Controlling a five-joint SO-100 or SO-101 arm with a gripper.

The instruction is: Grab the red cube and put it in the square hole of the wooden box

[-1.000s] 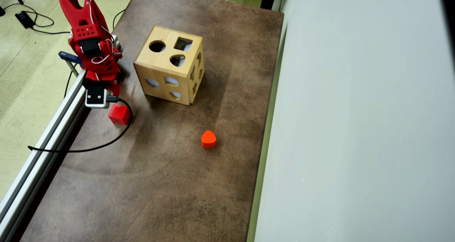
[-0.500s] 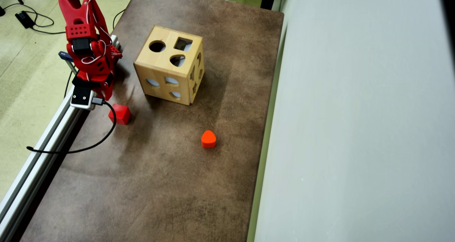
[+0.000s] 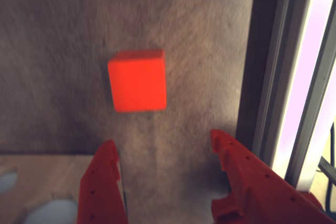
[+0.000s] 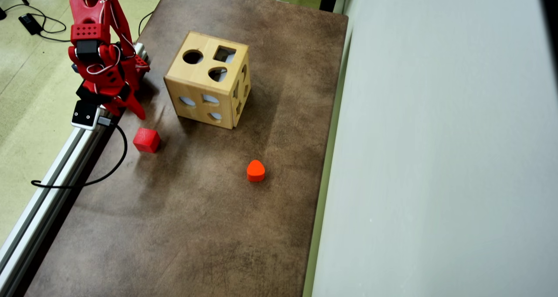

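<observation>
While the red cube [image 4: 146, 140] sits untouched on the table [image 4: 226, 227] left of the wooden box [image 4: 207, 80], the gripper [image 3: 164, 148], jaws apart and empty, hovers close by, so the grasp remains undone.

The cube [image 4: 146, 140] is solid red, and the rounded block [image 4: 255, 171] at its four o'clock in the overhead view is orange-red. The box [image 4: 205, 92] is pale wood with dark holes. The table [image 4: 209, 227] is mottled brown; the arm [image 4: 98, 48] is red with white wires.
</observation>
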